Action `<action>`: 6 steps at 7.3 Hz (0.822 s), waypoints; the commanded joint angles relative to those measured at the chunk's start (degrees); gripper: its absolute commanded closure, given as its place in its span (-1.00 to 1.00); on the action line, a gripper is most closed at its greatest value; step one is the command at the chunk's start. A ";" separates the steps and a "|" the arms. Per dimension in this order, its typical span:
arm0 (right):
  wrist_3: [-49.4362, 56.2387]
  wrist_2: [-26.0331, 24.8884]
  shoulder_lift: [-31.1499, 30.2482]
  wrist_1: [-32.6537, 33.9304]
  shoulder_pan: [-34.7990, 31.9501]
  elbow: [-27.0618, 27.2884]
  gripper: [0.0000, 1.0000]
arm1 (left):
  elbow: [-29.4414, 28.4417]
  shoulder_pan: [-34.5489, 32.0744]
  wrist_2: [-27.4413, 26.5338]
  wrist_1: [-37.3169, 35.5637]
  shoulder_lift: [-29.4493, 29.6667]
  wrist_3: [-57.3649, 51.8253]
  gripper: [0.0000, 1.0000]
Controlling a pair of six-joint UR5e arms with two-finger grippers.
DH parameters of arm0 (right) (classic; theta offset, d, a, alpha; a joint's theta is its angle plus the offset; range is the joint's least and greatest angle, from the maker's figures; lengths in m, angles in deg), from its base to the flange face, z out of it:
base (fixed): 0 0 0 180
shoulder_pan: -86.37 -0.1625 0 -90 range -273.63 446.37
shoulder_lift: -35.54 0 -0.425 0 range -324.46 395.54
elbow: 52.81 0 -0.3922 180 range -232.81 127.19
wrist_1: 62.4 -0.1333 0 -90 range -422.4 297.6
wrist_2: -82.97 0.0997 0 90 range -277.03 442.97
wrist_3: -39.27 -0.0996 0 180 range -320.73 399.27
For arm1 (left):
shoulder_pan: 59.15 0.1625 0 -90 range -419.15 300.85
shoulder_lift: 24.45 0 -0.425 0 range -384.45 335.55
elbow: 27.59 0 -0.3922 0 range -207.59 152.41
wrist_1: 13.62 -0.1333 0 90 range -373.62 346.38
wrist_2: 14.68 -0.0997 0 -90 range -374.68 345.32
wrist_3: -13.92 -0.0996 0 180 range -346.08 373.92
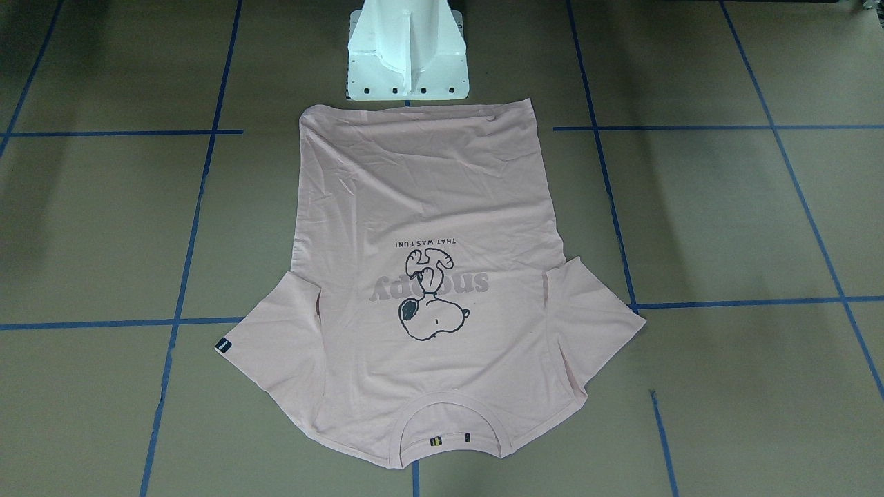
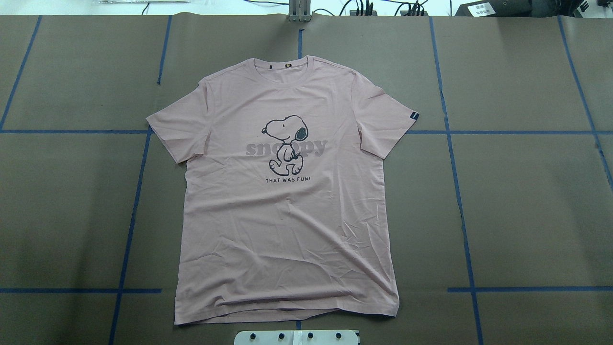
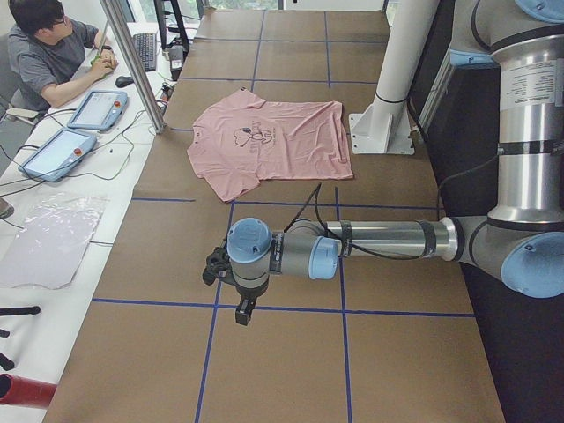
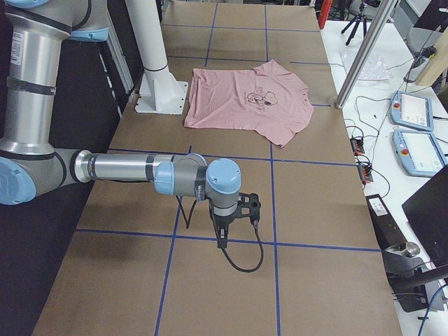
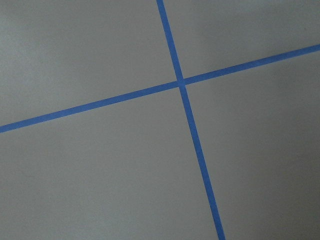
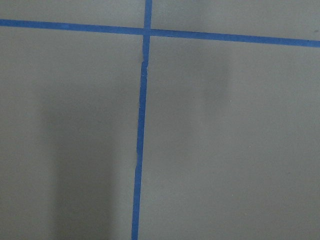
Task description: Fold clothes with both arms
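Note:
The pale pink Snoopy T-shirt (image 2: 287,215) lies flat and face up on the brown table, collar away from the robot and hem by the pedestal. It also shows in the front view (image 1: 428,207) and both side views (image 3: 282,137) (image 4: 245,101). The left gripper (image 3: 213,266) hovers over bare table well off to the shirt's side. The right gripper (image 4: 248,204) does the same at the other end. Neither shows in the overhead or front view, so I cannot tell if they are open or shut. Both wrist views show only table and blue tape.
The white pedestal base (image 1: 407,55) stands at the shirt's hem. Blue tape lines (image 2: 459,201) grid the brown table. An operator (image 3: 53,53) sits at a side bench with tablets (image 3: 53,152); more pendants (image 4: 413,112) lie on the other side.

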 commanded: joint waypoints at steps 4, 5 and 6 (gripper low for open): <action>-0.52 0.35 1.25 -0.09 0.61 5.28 -1.00 | 1.67 0.00 -0.52 3.07 0.70 -0.27 -1.00; -0.62 0.61 5.43 -0.17 0.70 5.83 -1.00 | 2.72 0.00 -0.61 7.27 0.88 0.00 -1.00; -0.70 0.44 10.08 -0.09 0.79 5.14 -1.00 | 2.81 0.00 -0.43 9.92 2.02 0.00 -1.00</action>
